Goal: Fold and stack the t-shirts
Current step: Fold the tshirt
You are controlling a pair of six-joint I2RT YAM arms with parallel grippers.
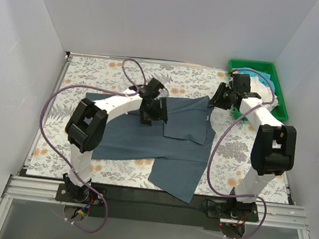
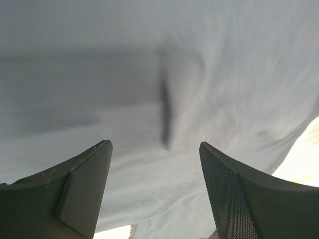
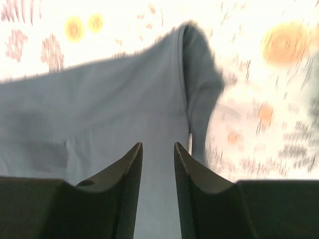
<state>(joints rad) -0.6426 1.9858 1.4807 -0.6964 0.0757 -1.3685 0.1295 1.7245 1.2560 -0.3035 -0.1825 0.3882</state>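
Floral-print tablecloth (image 1: 96,69); dark slate blue-grey cloth t-shirt (image 1: 134,140) spread mid-table.
Shirt's long axis runs nine to three; left gripper (image 1: 151,115), spread wide, hovers over its middle; right gripper (image 1: 217,97), narrowly parted, empty, at its two-o'clock corner.

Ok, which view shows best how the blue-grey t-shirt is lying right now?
The top external view: nearly the whole blue-grey t-shirt shows there, spread out with a part folded over. The left wrist view shows only wrinkled cloth up close; the right wrist view, blurred, shows one end of it.
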